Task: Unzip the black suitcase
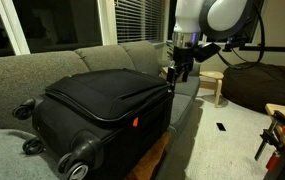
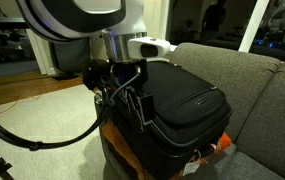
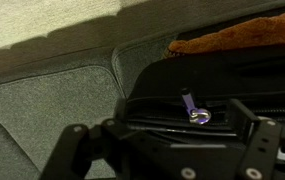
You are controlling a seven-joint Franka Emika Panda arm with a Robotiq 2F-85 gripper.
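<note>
The suitcase (image 1: 102, 100) is black, with a small red tag (image 1: 136, 122) and grey middles on its black wheels (image 1: 80, 160). The sofa (image 1: 22, 70) is grey. The zip pull (image 3: 193, 110) is shiny silver.

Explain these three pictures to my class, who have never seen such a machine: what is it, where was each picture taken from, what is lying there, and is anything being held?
The white machine is a robot arm with a two-fingered gripper at its end. Two pictures come from cameras standing in the room, looking from different places. The third comes from a camera on the arm's wrist, looking past the gripper's fingers. A large black suitcase lies on a grey couch. The gripper hangs at one end of the suitcase with its jaws open, holding nothing. In the wrist view a small metal zip pull shows just ahead of the fingers.
</note>
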